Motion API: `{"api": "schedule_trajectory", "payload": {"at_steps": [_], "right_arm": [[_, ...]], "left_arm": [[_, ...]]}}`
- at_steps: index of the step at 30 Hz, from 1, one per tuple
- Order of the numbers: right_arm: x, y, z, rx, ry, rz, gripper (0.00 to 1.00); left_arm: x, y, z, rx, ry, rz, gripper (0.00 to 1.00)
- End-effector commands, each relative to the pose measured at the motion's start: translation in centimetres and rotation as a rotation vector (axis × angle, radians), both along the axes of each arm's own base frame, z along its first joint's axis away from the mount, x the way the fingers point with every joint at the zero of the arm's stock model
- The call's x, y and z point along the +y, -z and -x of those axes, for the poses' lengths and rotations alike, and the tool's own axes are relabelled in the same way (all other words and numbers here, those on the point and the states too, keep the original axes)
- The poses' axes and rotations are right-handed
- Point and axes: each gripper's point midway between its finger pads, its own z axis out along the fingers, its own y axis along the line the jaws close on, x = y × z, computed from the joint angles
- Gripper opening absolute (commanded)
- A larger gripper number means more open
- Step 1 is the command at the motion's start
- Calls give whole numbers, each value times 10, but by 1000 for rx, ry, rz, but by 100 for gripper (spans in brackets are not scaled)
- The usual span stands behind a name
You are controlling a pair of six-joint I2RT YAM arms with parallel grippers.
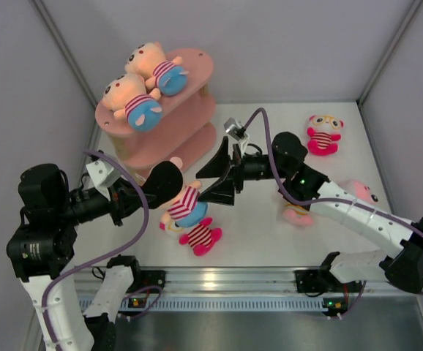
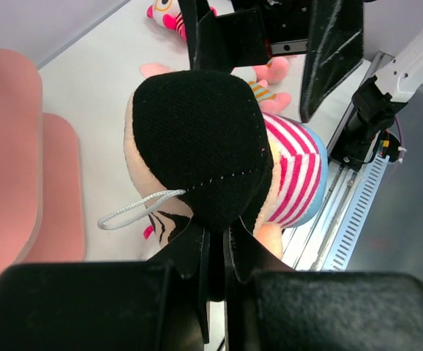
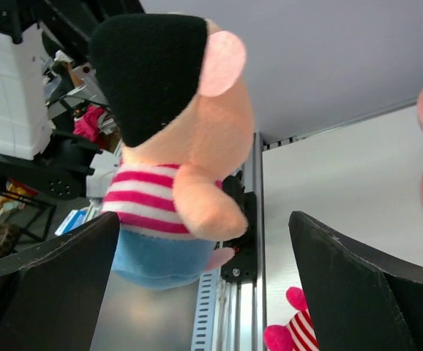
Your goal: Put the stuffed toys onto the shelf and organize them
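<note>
My left claw [image 2: 215,252] is pinched tight on the back of the head of a soft black-haired doll with a peach face, pink-and-white striped shirt and blue bottoms [image 1: 187,205]. I hold it up over the white table [image 1: 270,230], near the metal front rail [image 1: 219,278]. Its head is at my left claw and its feet point to the front right, so its long way slants from back left to front right.

My right claw [image 1: 217,178] is spread wide and holds nothing. In its own view the doll shows between its two black fingers [image 3: 50,270], with a clear gap only on the right side.

Just behind the doll stands the pink three-tier shelf with oval boards [image 1: 197,73]. Two peach-headed dolls in striped shirts [image 1: 133,102] lie on its top board. Below the held doll, a magenta striped plush toy [image 1: 201,238] lies on the table. A white-faced plush toy with glasses [image 1: 323,134] sits at the back right. Grey walls [image 1: 21,73] close in on the left, back and right. Bare table lies between the shelf and the glasses toy.
</note>
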Motion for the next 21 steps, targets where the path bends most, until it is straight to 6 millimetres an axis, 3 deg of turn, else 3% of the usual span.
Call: {"api": "schedule_trajectory", "payload": {"at_steps": [1, 6, 9, 11, 14, 18, 21], "right_arm": [[-10, -24, 25, -85, -92, -75, 99], [-9, -4, 18, -69, -29, -4, 100], [-2, 6, 4, -29, 57, 27, 100], [5, 10, 6, -2, 49, 28, 100], [16, 7, 16, 44, -11, -19, 97], [24, 0, 35, 28, -94, -32, 83], [26, 0, 52, 12, -175, -22, 83]], "left_arm": [[2, 3, -5, -17, -8, -20, 0], [3, 3, -5, -20, -11, -22, 0], [2, -1, -3, -28, -6, -19, 0], [1, -2, -2, -29, -1, -15, 0], [2, -3, -3, -32, -11, -19, 0], [5, 0, -7, -24, -29, -27, 0], [8, 1, -12, -18, -60, -39, 0]]}}
